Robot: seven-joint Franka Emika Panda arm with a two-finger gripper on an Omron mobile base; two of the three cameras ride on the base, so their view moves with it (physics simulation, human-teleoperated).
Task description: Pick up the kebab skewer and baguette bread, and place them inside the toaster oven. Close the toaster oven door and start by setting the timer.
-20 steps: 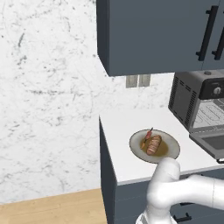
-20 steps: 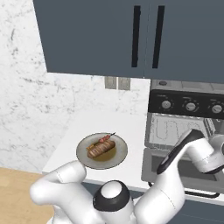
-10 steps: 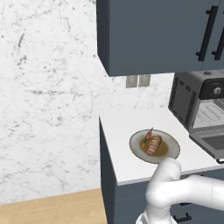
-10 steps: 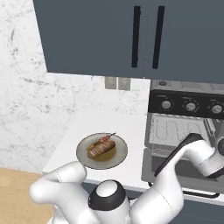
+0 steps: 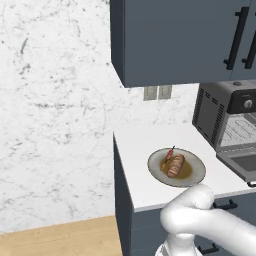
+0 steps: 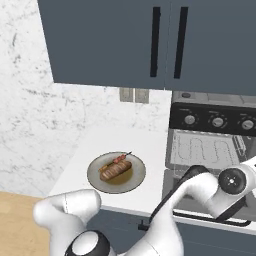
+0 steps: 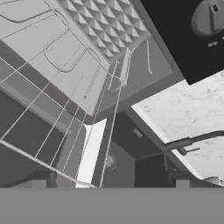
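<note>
The baguette bread [image 5: 175,165] [image 6: 115,170] lies on a round grey plate [image 5: 197,174] [image 6: 95,179] on the white counter, with the thin kebab skewer [image 5: 168,156] [image 6: 120,159] resting along its far side. The toaster oven [image 5: 212,116] [image 6: 216,148] stands to the right, its door [image 5: 243,164] folded down flat and the wire rack [image 6: 207,150] [image 7: 48,127] showing inside. My wrist hangs over the door in the right base view. In the hand view my gripper [image 7: 114,181] is open at the oven mouth, nothing between its fingertips. A round timer knob [image 7: 209,17] [image 5: 246,104] sits on the dark panel.
Dark grey wall cabinets [image 5: 180,40] [image 6: 150,40] hang above the counter and oven. A marble wall [image 5: 55,115] runs behind and to the left. The counter [image 5: 145,145] ends at its left edge near the plate, with wooden floor [image 5: 60,240] below.
My forearm and wrist have sunk slightly and drawn a little left in front of the open oven. The plate, loaf and skewer have not moved.
</note>
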